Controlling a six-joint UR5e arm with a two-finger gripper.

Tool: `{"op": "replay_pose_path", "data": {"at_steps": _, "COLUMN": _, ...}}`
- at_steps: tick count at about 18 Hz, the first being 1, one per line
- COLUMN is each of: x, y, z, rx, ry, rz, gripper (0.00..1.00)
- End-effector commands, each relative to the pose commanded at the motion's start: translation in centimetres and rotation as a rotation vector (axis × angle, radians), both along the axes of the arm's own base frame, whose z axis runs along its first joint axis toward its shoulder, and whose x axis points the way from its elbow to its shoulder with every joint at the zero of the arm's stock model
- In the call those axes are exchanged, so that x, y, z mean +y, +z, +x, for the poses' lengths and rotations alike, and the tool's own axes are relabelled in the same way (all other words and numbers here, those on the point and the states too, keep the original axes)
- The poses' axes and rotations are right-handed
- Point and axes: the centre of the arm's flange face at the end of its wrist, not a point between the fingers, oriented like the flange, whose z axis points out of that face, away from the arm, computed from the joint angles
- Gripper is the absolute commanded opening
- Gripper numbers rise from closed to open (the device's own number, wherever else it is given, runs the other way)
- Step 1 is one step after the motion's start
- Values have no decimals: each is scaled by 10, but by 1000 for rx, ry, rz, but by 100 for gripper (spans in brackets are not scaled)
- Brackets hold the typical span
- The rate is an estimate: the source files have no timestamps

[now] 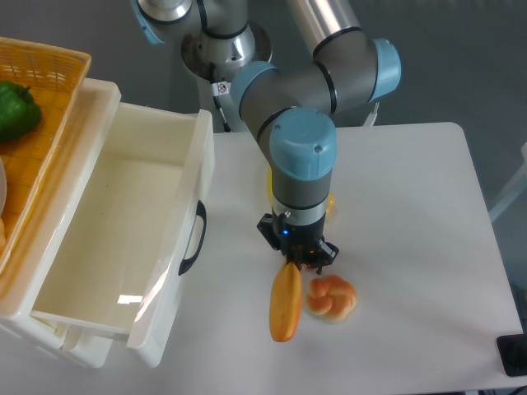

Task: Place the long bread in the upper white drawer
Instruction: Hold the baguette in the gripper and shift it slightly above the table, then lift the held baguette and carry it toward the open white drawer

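The long bread [286,303] is a golden-orange loaf hanging almost upright from my gripper [297,261], which is shut on its upper end above the table. The upper white drawer [115,247] stands pulled open at the left, its inside bare, its black handle [193,239] facing the arm. The bread is to the right of the drawer's front, well clear of it.
A round knotted bun [331,298] lies on the table just right of the bread. A yellow item [328,203] shows partly behind the arm. An orange woven basket [37,123] with a green pepper [16,111] stands at the far left. A dark object [513,355] sits at the lower right edge.
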Motion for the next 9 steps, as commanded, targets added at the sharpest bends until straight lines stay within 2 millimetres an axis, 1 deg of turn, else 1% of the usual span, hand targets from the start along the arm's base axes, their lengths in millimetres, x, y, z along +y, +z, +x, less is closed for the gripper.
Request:
{"op": "replay_pose_path", "data": {"at_steps": 2, "x": 0, "y": 5, "z": 2, "rx": 7, "ry": 0, "rz": 4, "gripper": 0}}
{"op": "replay_pose_path", "data": {"at_steps": 4, "x": -2, "y": 16, "z": 4, "rx": 16, "ry": 4, "rz": 16, "gripper": 0}}
{"op": "replay_pose_path", "data": {"at_steps": 9, "x": -7, "y": 55, "z": 8, "rx": 14, "ry": 8, "rz": 19, "gripper": 0}}
